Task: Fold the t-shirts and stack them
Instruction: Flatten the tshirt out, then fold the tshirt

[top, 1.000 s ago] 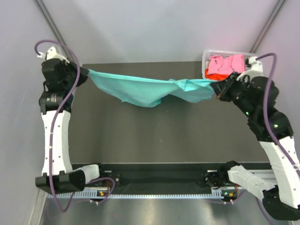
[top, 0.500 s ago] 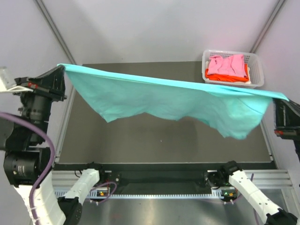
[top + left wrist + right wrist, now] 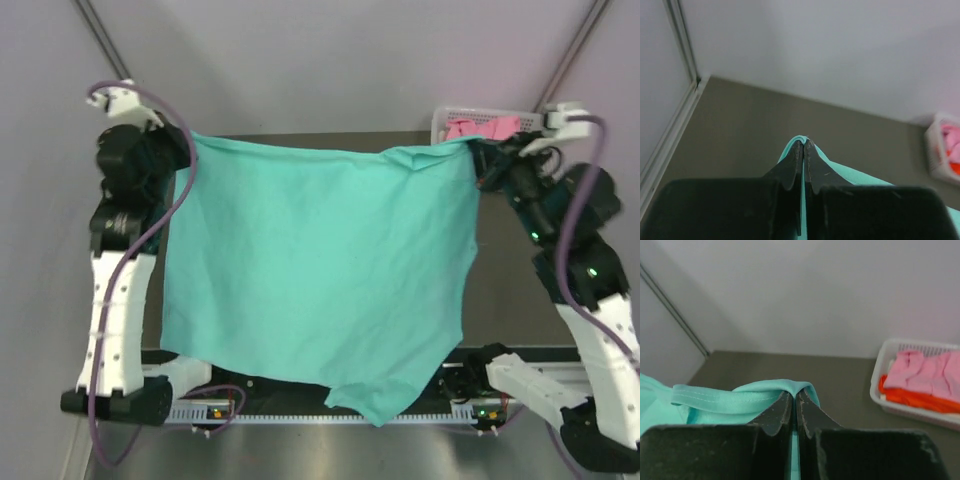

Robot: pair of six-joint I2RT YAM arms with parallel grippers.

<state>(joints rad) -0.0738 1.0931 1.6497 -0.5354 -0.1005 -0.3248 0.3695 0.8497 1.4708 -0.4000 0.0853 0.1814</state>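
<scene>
Teal t-shirt hangs spread wide betw. both arms, above the table. Top edge runs L to R, bottom hem droops down over the rail at the near edge. Left gripper: jaws pressed together, pinching the shirt's top-left corner. Right gripper: jaws likewise clamped, pinching the top-right corner, w/ a folded hem bunched beside it. Pink t-shirt lies on the orange t-shirt in the white basket, at the table's far-right corner.
</scene>
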